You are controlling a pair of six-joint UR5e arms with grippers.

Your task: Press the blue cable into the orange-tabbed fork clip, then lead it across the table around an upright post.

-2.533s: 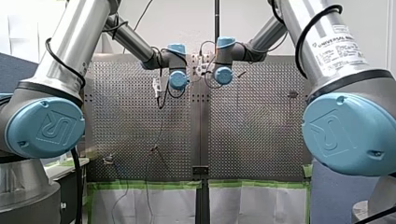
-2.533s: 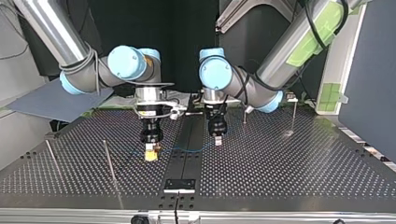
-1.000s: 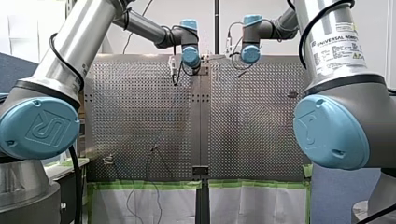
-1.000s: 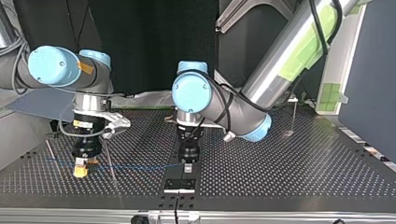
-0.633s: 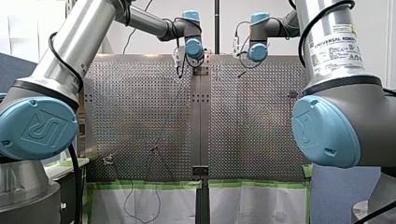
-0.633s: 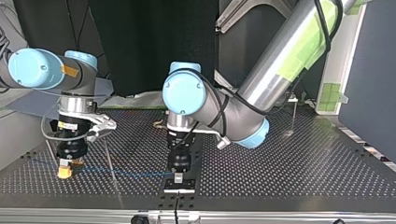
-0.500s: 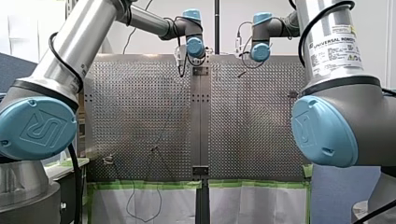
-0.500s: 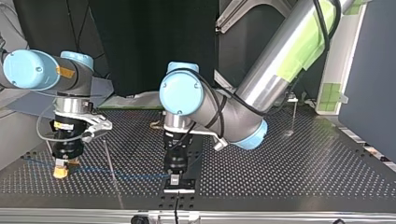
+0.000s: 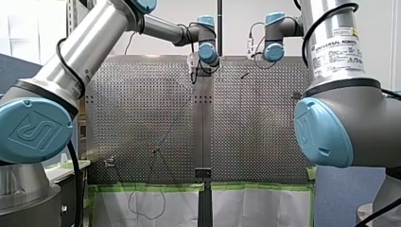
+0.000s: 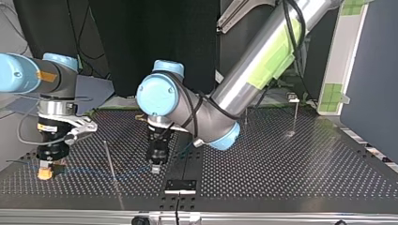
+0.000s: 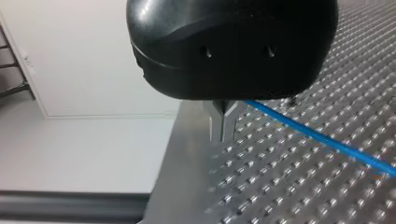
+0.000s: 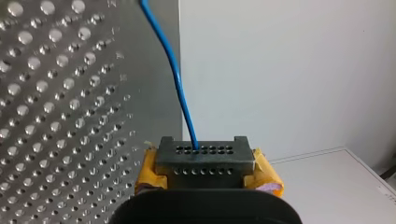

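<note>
In the top view my right claw, yellow-padded, stood low at the left of the frame, just over the surface. Its wrist view showed the pads on either side of a black, holed block that held the cable, which ran away ahead of it along the surface's edge. My left claw hung left of centre, its metal fingers pressed together on the cable. The cable stretched between the two claws, crossing a thin post; on which side I could not tell.
</note>
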